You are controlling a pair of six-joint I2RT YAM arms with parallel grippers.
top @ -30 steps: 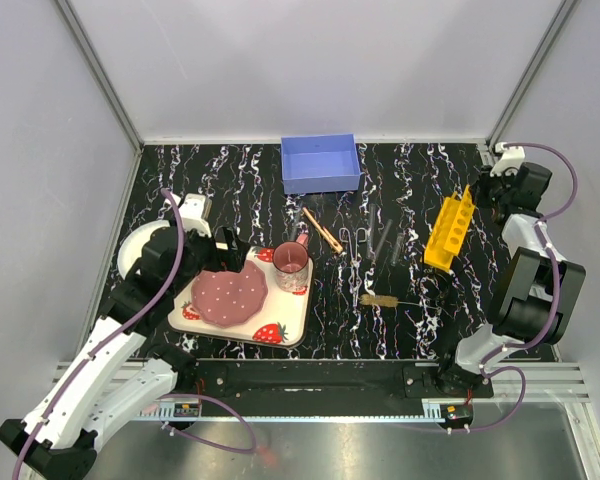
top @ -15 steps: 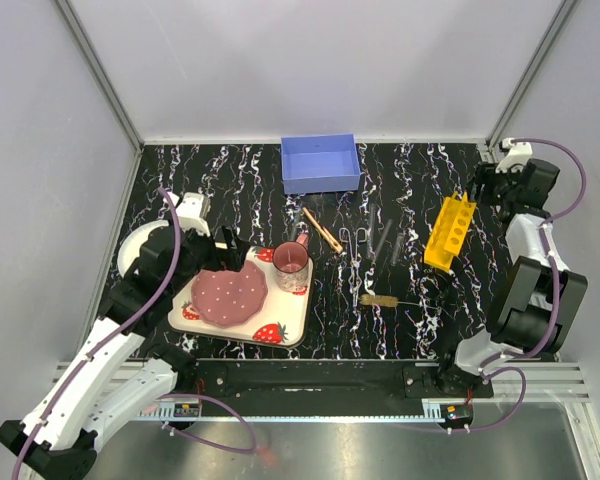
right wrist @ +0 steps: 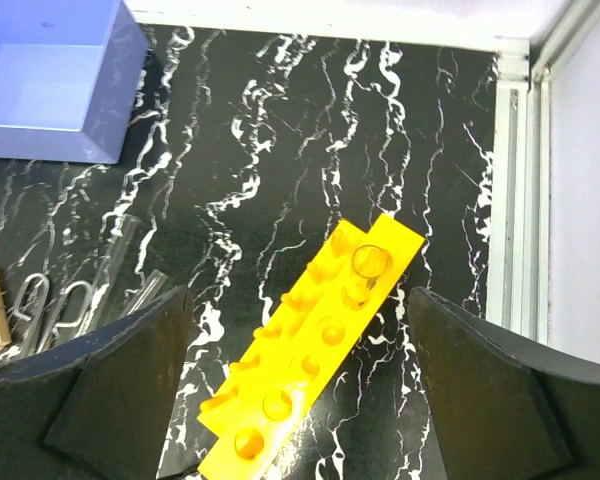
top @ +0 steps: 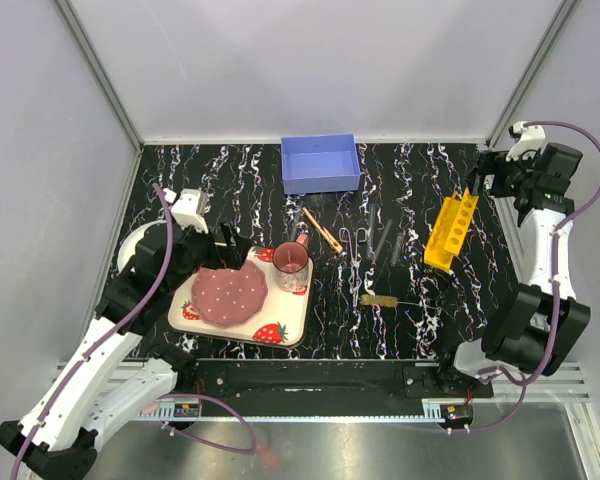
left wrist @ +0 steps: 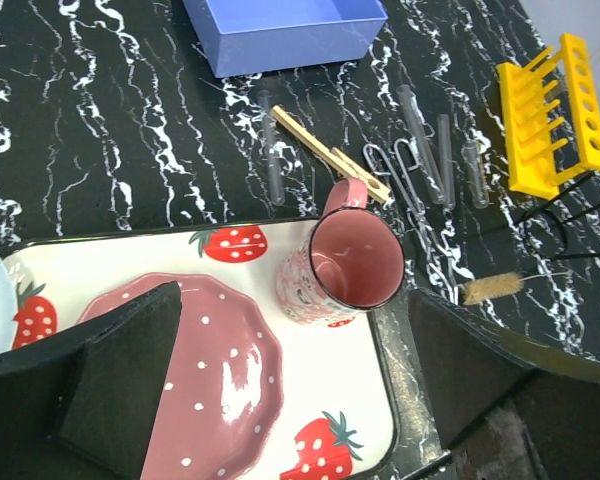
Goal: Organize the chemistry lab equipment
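At the far left a white bowl (top: 132,243) sits on the black marbled tabletop (top: 230,180), partly hidden under the left arm. Just to its right, the left gripper (top: 227,243) hangs over the back corner of the strawberry-print tray (top: 298,318). Its jaws are spread wide with nothing between them. The left wrist view looks down between them at the pink dotted plate (top: 230,295) and the pink cup (top: 291,265), which stands upright at the tray's far right corner. Behind the tray, against the back edge, stands a blue open box (top: 322,183). In front of the box the small tools lie loose on the table. First comes a tan wooden clamp (top: 322,230), lying diagonally just beyond the cup, with a clear tube (left wrist: 273,150) beside it on its left. Next are the metal scissor-like forceps (top: 352,243), then a few thin dark tubes (top: 384,240) lying roughly parallel. The wire bristle brush (top: 378,300) lies nearer the arms, apart from the others. Farther right the long yellow holed rack (top: 450,230) stands at a slant. In the right wrist view, a clear tube stands in a hole near its far end. The right gripper (top: 488,182) hovers above that far end, its jaws wide apart and holding nothing.
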